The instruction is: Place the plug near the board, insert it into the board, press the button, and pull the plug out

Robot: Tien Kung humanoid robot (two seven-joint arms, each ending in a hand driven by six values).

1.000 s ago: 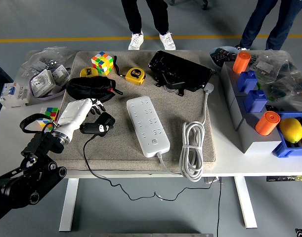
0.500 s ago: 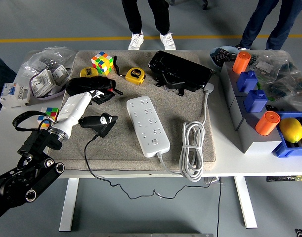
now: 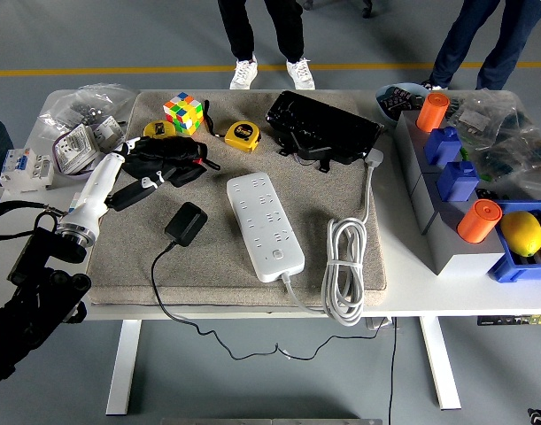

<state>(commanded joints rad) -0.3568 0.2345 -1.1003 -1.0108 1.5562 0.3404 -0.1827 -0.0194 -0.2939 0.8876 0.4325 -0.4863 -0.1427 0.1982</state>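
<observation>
Grey mat [image 3: 341,190] held black plug [image 3: 186,224] left of power strip [image 3: 265,225]; left hand [image 3: 128,181] fingers loose, empty, far-left of plug.

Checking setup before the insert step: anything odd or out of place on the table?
The black plug lies loose on the grey mat, left of the white power board, not inserted. The left hand sits apart from it, beside the black pouch. Nothing looks spilled or damaged.

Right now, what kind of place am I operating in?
Probably a robot test lab or workshop floor: a white table cluttered with practice items like a Rubik's cube and a white power strip, and grey floor with a yellow line.
</observation>
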